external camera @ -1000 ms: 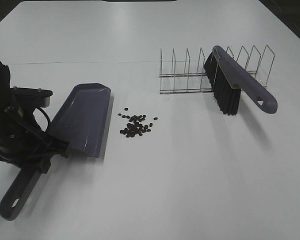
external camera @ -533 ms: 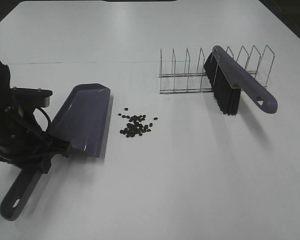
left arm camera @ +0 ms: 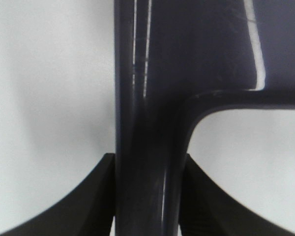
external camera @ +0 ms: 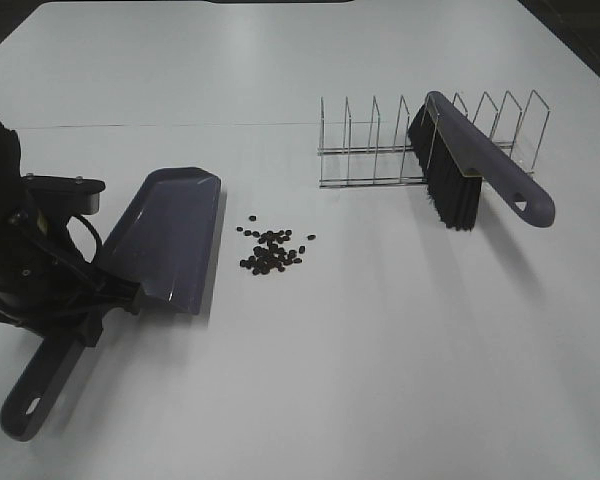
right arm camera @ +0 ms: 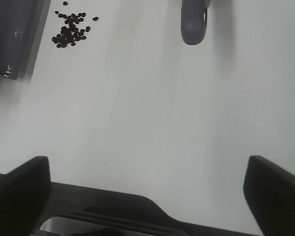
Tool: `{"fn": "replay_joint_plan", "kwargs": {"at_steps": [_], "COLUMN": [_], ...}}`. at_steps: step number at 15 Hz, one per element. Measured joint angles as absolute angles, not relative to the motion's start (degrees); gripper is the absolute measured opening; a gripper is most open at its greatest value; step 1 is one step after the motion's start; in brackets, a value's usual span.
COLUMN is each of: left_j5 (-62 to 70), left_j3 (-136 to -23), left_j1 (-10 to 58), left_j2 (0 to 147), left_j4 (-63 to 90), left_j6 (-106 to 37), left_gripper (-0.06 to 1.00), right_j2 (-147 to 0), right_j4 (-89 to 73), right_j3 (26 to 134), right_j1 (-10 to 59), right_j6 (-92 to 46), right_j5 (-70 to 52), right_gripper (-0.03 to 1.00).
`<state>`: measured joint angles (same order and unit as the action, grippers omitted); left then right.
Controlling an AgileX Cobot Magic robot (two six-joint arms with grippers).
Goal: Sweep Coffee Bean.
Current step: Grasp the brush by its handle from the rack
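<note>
The coffee bean (external camera: 271,251) scatter lies as a small dark patch on the white table, just right of the purple dustpan (external camera: 167,238). My left gripper (external camera: 102,300) is shut on the dustpan's handle, just behind the pan. In the left wrist view that dustpan handle (left arm camera: 147,147) runs between the two black fingers (left arm camera: 96,201). The purple brush (external camera: 472,168) with black bristles leans in the wire rack at the right. My right gripper (right arm camera: 147,169) hangs wide open and empty over bare table. Its view also shows the coffee bean (right arm camera: 71,29) patch, the dustpan (right arm camera: 14,29) edge and the brush handle's tip (right arm camera: 193,22).
A wire dish rack (external camera: 380,145) with several upright loops stands at the back right and holds up the brush. A thin line (external camera: 180,125) crosses the table behind the dustpan.
</note>
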<state>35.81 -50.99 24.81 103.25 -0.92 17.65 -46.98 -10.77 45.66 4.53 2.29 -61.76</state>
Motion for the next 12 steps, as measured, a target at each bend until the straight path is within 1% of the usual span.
{"fn": "replay_joint_plan", "kwargs": {"at_steps": [4, 5, 7, 8, 10, 12], "left_j5": [34.49, 34.38, 34.49, 34.55, 34.55, 34.61], "left_j3": [-50.99, -50.99, -50.99, -50.99, -50.99, -50.99], "left_j1": [24.81, 24.81, 24.81, 24.81, 24.81, 24.81], "left_j2": [103.25, 103.25, 103.25, 103.25, 103.25, 103.25], "left_j4": [0.52, 0.74, 0.8, 0.8, 1.03, 1.15], "left_j6": [17.65, 17.65, 17.65, 17.65, 17.65, 17.65], "left_gripper": [0.31, 0.31, 0.31, 0.31, 0.31, 0.31], "right_j2": [-66.75, -71.22, -80.33, -83.88, -91.67, -101.3], "right_j4": [-10.54, -9.97, -9.11, -8.82, -7.05, -4.93], "right_j3": [57.52, 60.73, 66.63, 69.39, 76.26, 85.94], "right_j1": [4.53, 4.53, 4.53, 4.53, 4.53, 4.53], "right_j6": [-0.34, -1.89, -5.9, -6.7, -6.88, -7.1], "right_j5": [-63.48, -62.34, -54.49, -54.09, -57.41, -60.91], "right_gripper": [0.99, 0.99, 0.99, 0.99, 0.99, 0.99]}}
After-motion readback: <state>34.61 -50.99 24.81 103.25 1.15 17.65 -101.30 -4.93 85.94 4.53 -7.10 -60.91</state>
